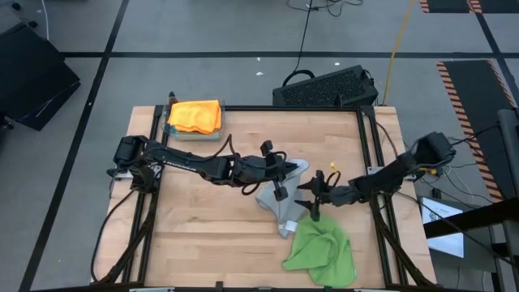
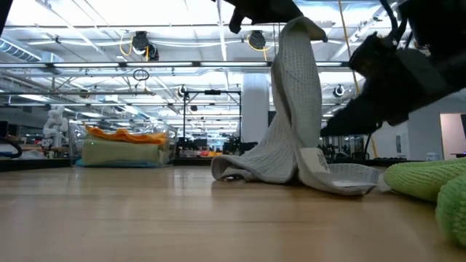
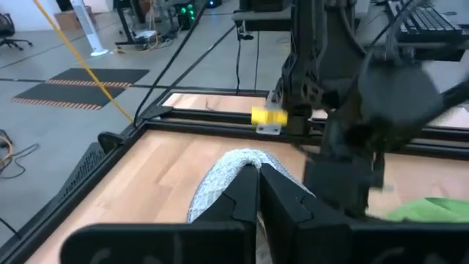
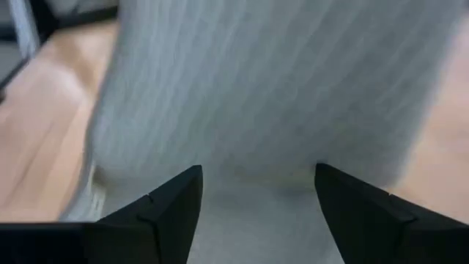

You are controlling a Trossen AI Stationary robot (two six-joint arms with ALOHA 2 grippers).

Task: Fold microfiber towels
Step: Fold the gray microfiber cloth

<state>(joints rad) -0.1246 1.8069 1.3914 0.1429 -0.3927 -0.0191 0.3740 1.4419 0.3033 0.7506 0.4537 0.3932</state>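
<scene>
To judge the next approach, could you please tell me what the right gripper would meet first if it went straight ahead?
Most likely the light grey towel: it fills the view just beyond the right gripper, whose fingers stand open.

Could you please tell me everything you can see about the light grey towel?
The light grey towel is a soft ribbed cloth with a small tag. The left gripper, shut on one fold, holds it up off the wooden table; its lower part trails on the wood beside the bright green towel. The right gripper is open, close in front of it.
</scene>
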